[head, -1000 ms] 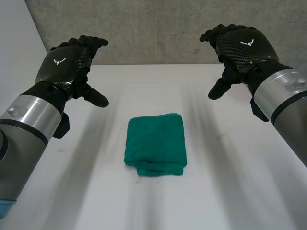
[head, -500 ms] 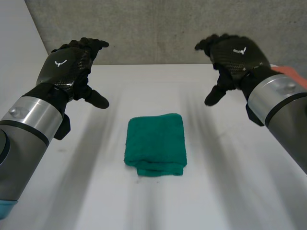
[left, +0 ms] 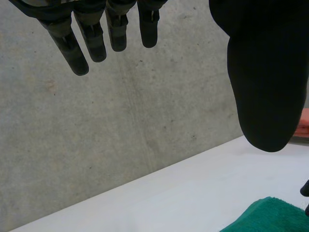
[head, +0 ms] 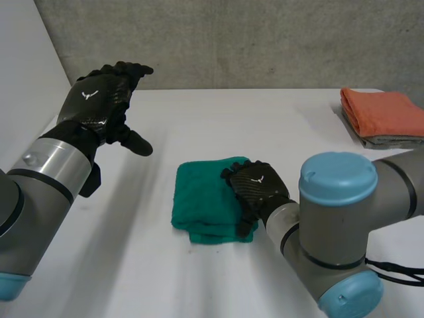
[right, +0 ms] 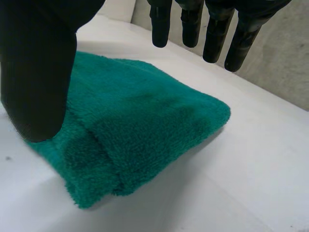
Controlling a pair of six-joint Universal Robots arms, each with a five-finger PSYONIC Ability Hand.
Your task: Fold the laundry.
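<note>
Seen from the head, my right hand (head: 257,190) hangs over the right edge of the folded green towel (head: 202,192) mid-tabletop (head: 119,265). My left hand (head: 98,106) is raised well apart. At my left wrist, straight fingers (left: 77,50) hold nothing. At my right wrist, spread fingers (right: 192,26) hover open above the towel, which looks soft, light and probably floppy, so it is best pinched at its layered edge.

1. Head view: was taken from the robot's head, high up, facing down on the white table (head: 199,112).
2. Left wrist view: was aimed past the left hand (left: 260,72) at the grey wall (left: 120,121).
3. Right wrist view: was set close above the green towel (right: 145,125), which was shared by all three views.
</note>
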